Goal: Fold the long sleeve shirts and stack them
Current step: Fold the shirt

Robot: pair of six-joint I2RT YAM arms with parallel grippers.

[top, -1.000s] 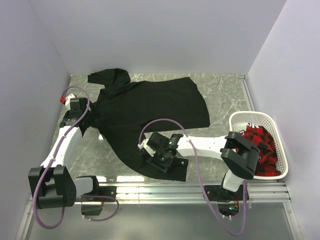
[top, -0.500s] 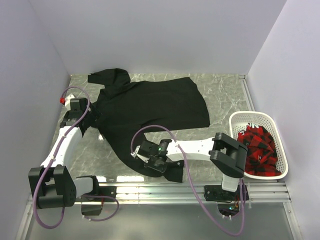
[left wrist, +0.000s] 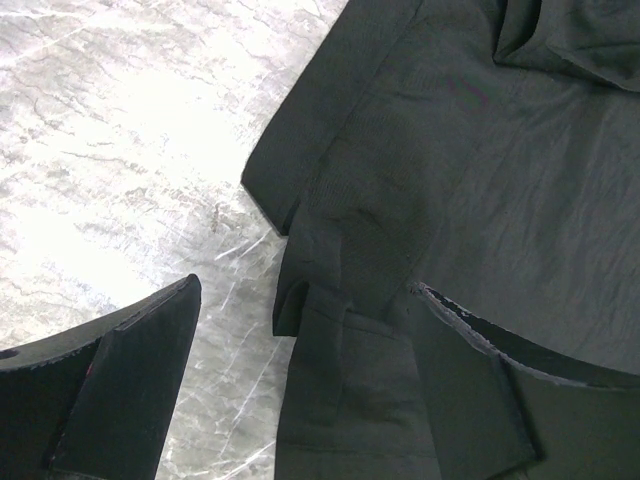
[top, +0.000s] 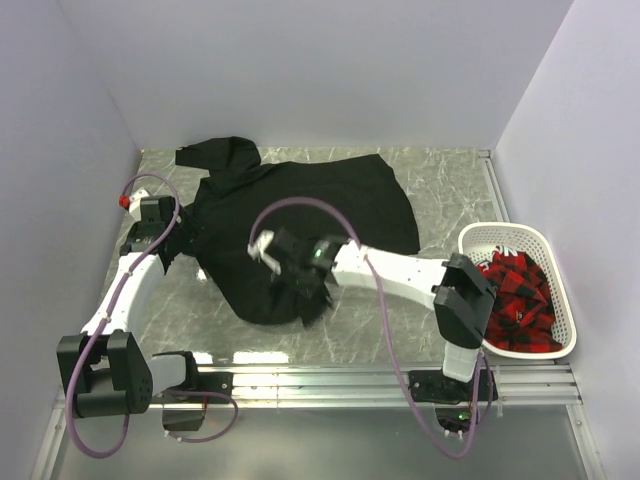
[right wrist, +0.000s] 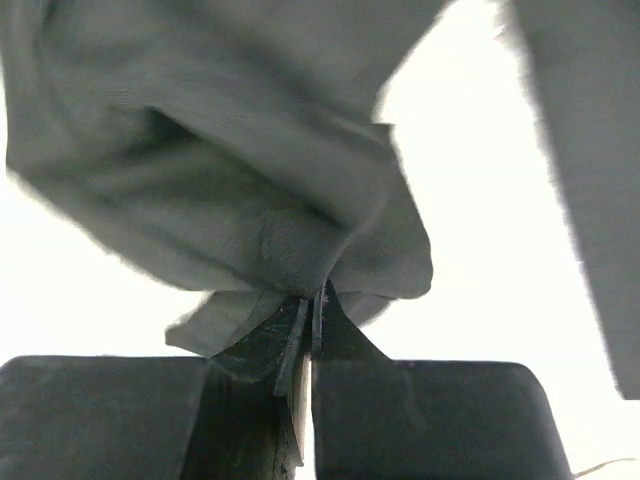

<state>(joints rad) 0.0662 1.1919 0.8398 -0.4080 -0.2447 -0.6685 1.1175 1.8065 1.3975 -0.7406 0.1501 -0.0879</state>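
A black long sleeve shirt [top: 310,205] lies spread over the middle of the marble table, collar end at the back left. My right gripper [top: 302,285] is shut on a fold of its near sleeve. The right wrist view shows that black cloth [right wrist: 230,150] bunched above the gripper [right wrist: 316,300], pinched between closed jaws and lifted off the table. My left gripper [top: 183,238] stands open at the shirt's left edge. In the left wrist view the shirt's edge [left wrist: 330,330] lies on the table between its wide-apart fingers [left wrist: 135,380], untouched.
A white slatted basket [top: 500,235] holding red and black plaid cloth [top: 515,295] stands at the right edge of the table. Walls close in the back and both sides. A metal rail [top: 330,378] runs along the near edge.
My right gripper has shut on the shirt's near sleeve and carried it away from the near edge toward the middle left, doubling the lower part over. The left arm has not moved.
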